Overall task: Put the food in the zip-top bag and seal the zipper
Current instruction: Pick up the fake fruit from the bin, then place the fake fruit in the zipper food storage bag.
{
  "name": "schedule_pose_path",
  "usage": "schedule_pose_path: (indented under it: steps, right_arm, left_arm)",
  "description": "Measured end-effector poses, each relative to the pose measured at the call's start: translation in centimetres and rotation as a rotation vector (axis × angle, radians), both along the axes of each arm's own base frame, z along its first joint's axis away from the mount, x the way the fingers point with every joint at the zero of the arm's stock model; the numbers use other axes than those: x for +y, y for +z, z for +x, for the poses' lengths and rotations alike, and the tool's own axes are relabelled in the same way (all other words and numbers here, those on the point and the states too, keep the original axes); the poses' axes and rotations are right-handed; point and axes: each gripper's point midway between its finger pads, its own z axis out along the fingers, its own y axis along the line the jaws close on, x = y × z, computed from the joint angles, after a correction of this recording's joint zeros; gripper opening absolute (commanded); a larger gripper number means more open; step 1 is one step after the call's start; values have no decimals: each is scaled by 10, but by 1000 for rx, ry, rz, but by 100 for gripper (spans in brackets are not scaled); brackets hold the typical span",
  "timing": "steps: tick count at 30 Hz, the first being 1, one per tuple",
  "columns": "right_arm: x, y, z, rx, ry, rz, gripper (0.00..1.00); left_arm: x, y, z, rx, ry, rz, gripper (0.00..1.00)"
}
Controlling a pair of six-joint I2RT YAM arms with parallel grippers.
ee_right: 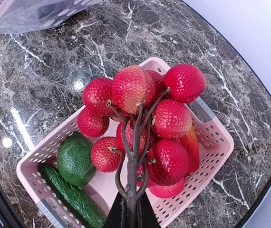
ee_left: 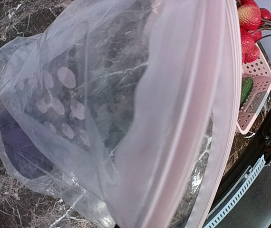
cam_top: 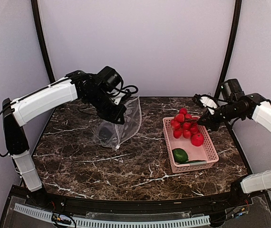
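My left gripper (cam_top: 117,113) is shut on the mouth edge of the clear dotted zip-top bag (cam_top: 122,124) and holds it up off the table. Its fingers are hidden behind the plastic in the left wrist view. The pale pink zipper (ee_left: 210,99) runs down the open mouth. A dark purple eggplant (ee_left: 20,148) lies inside the bag (ee_left: 78,95). My right gripper (ee_right: 131,210) is shut on the dark stem of a bunch of red fruits (ee_right: 145,118), over the far end of the pink basket (cam_top: 210,156). A green avocado (ee_right: 75,159), a cucumber (ee_right: 73,197) and an orange-red oval (ee_right: 190,143) lie in the basket.
A single red piece (cam_top: 197,139) lies in the basket beside the bunch (cam_top: 184,124). The basket stands on the right of the dark marble table (cam_top: 140,166), the bag left of centre. Black frame posts stand at the back corners.
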Motion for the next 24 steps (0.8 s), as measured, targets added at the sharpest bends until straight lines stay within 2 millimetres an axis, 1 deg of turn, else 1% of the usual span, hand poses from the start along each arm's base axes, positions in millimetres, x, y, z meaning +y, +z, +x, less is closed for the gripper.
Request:
schedule_pose_path:
  steps: [3, 7, 9, 12, 15, 17, 20, 24]
  right_arm:
    - [0, 18, -5, -29, 9, 17, 0]
    - [9, 45, -13, -42, 53, 79, 0]
    - [17, 62, -16, -61, 86, 124, 0]
    - [31, 97, -23, -99, 159, 216, 0]
    - [42, 123, -32, -127, 229, 294, 0]
    - [49, 138, -38, -132, 277, 343, 0]
    - [59, 150, -42, -112, 336, 407, 0]
    - [73, 154, -45, -44, 400, 494, 0]
  left_arm:
    - [-3, 0, 3, -3, 12, -15, 1]
    - [-8, 1, 7, -7, 31, -38, 1]
    - [-11, 1, 9, -7, 39, -51, 1]
    - [-16, 2, 13, -11, 53, -75, 1]
    - [-21, 3, 16, -11, 65, -95, 1]
    - [-24, 4, 18, -11, 72, -113, 1]
    - [-28, 7, 19, -9, 80, -138, 1]
    - [-34, 11, 20, -3, 88, -175, 1]
